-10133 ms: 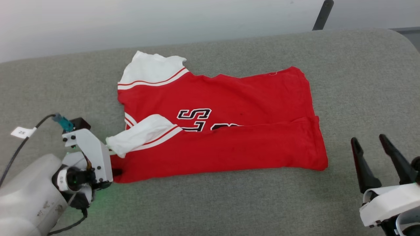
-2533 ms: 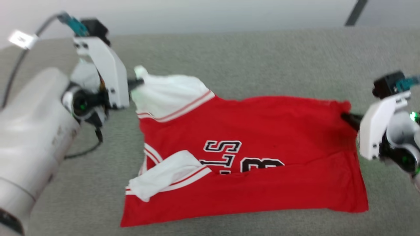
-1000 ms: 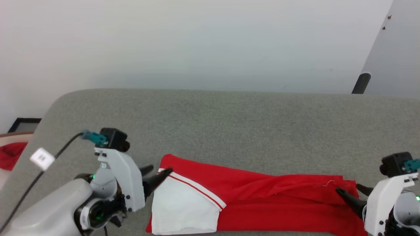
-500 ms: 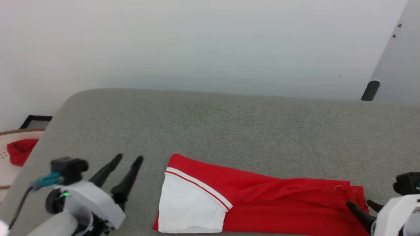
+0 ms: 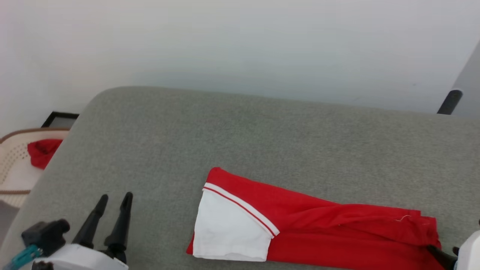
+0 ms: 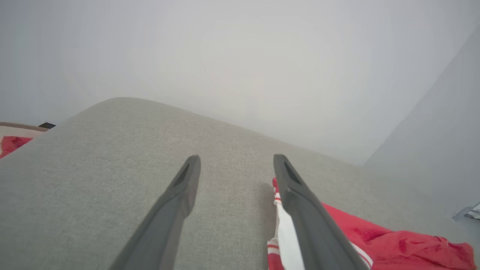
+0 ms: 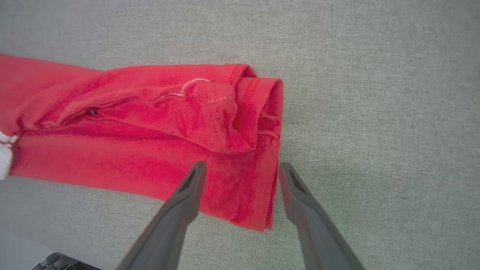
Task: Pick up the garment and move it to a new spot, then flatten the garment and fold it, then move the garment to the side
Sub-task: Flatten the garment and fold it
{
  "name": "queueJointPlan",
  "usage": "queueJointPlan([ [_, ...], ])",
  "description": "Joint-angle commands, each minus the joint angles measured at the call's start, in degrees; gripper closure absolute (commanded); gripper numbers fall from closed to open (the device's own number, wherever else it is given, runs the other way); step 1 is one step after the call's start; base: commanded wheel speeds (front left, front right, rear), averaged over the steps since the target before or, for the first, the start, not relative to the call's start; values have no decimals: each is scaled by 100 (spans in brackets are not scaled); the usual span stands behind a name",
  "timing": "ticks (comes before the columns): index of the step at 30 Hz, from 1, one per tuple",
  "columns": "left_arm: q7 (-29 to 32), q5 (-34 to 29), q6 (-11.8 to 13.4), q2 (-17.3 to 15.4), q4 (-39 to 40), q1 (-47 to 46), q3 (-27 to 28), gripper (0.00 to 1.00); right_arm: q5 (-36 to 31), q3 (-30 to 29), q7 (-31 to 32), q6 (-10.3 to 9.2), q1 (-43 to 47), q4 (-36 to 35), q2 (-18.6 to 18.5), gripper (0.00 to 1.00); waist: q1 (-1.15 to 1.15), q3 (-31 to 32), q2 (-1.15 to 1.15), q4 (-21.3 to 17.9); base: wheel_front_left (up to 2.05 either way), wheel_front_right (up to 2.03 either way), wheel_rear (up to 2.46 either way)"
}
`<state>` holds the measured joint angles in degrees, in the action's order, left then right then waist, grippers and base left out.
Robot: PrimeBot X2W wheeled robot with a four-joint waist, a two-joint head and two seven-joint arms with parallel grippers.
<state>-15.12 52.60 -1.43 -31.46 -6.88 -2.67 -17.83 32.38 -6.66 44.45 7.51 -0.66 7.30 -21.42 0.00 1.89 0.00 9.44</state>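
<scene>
Hovering near left: left gripper [image 5: 115,196] [image 6: 236,159], jaws wide apart, empty, over bare grey surface [image 5: 262,131], just left of the garment [image 5: 318,232] and apart from it

Near right edge: right gripper [image 5: 441,249] [image 7: 242,165], jaws wide apart, nothing clamped, straddling the garment's [image 7: 150,150] right hem end; one finger over red fabric, the other over the surface just beside the hem; contact cannot be told

Garment: folded into a long band, flat on the near half of the surface; white sleeve on top at left end, red hem layers bunched at right

Far left, off the surface: beige basket [image 5: 11,165] holding a small red bundle [image 5: 41,152]

Far: pale wall [image 5: 240,45]; dark post [image 5: 448,101] at far right
</scene>
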Motion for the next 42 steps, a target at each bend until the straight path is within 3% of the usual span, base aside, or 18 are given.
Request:
queueJointPlan([
  [1, 4, -107, -87, 101, -8, 87, 143, 0, -34, -53, 52, -4, -61, 40, -9, 0, 0, -107, 0, 101, 0, 0, 0],
  [11, 4, -596, -506, 790, -155, 191, 824, 0, -268, -70, 442, -4, -496, 510, -7, 0, 0, -576, 0, 386, 0, 0, 0],
  [23, 3, -637, -607, 1125, -267, -19, 918, 0, -439, 550, 865, 10, -1102, 1753, 304, 0, 0, -876, 0, 558, 0, 0, 0],
  [24, 3, -619, -610, 1150, -256, -33, 913, 0, -386, 667, 953, 14, -1101, 1826, 319, 60, 0, -878, 0, 570, 0, 0, 0],
  [25, 3, -605, -610, 1167, -240, -35, 912, 0, -313, 727, 1000, 15, -1134, 1872, 338, 100, 0, -882, 0, 576, 0, 0, 0],
  [42, 4, -444, -612, 1238, -153, 273, 1095, 0, -111, 295, 948, -8, -1647, 1891, -508, 100, 0, -669, 0, 509, 0, 0, 0],
])
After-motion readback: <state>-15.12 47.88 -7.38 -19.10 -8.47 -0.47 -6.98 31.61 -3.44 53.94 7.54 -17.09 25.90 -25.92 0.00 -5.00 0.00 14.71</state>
